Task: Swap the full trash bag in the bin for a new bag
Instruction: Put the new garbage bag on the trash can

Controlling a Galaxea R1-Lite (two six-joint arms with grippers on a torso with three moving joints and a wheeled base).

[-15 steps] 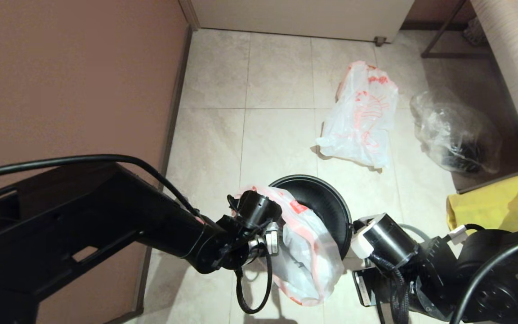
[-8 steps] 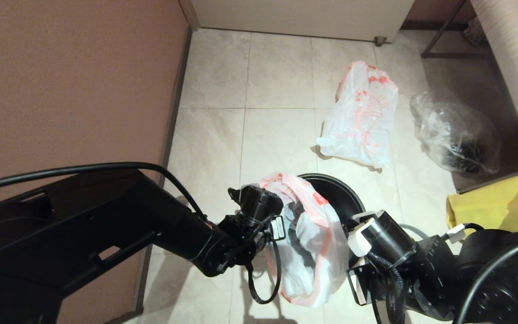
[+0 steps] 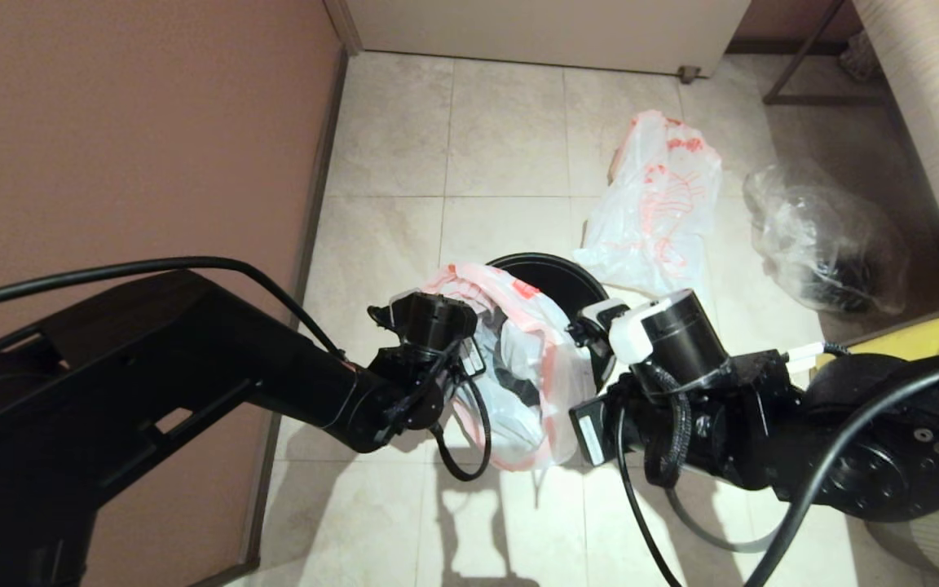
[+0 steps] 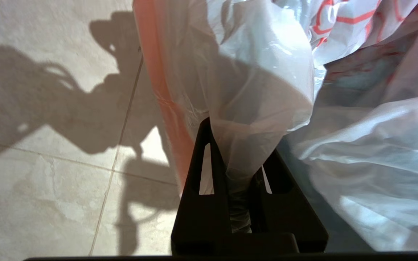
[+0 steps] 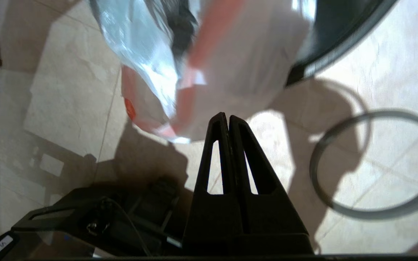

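My left gripper (image 4: 238, 145) is shut on a gathered fold of the new bag (image 3: 518, 367), a limp white bag with a pink-red band and red block characters. The new bag hangs over the near side of the black bin (image 3: 555, 273). Just right of the bag, my right gripper (image 5: 228, 116) is shut with nothing between its fingers; the bag (image 5: 209, 54) hangs beyond its tips. The grey ring rim (image 5: 376, 214) lies apart on the floor tiles. The full trash bag (image 3: 657, 220) lies on the floor beyond the bin.
A clear bag with dark contents (image 3: 824, 236) sits at the far right, a yellow fabric bag (image 3: 910, 359) nearer on the right. A brown wall (image 3: 111, 122) runs along the left. A table leg (image 3: 795, 57) stands at the back right.
Both arms have moved forward, away from me. The left gripper carried the new bag along, and the bin now sits farther off, close to the full trash bag.
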